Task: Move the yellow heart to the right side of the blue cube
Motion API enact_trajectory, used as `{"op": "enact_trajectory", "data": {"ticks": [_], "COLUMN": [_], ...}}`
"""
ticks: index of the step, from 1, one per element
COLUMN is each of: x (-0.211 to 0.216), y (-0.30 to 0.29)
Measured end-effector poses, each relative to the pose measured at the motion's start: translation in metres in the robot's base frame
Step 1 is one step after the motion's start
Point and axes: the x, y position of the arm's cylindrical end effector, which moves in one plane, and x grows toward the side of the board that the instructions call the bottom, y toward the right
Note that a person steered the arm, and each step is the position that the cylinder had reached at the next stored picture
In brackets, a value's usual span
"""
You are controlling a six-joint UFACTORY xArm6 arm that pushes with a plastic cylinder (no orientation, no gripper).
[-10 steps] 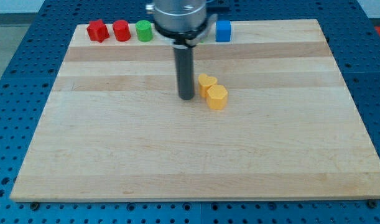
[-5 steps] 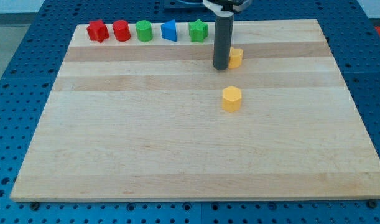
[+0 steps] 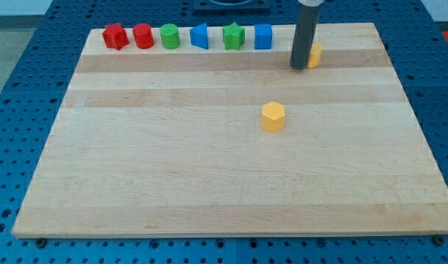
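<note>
The yellow heart [image 3: 315,54] lies near the view's top right, partly hidden behind my dark rod. My tip [image 3: 300,67] touches the heart's left side. The blue cube [image 3: 263,36] stands in the top row, up and to the left of the tip. The heart lies to the right of the cube and a little lower.
A top row holds a red star-like block [image 3: 115,36], a red cylinder [image 3: 143,36], a green cylinder [image 3: 170,36], a blue triangular block [image 3: 200,35] and a green block [image 3: 233,35]. A yellow hexagonal block [image 3: 273,116] lies mid-board. The wooden board [image 3: 209,183] lies on a blue perforated table.
My tip has pushed the yellow heart up and to the right, away from the yellow hexagonal block, to a spot right of the blue cube. The hexagonal block has moved a little to the right.
</note>
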Motion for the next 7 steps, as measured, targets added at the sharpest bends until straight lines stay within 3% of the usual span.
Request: {"op": "enact_trajectory", "data": {"ticks": [4, 7], "x": [0.000, -0.039], "y": [0.052, 0.051]}}
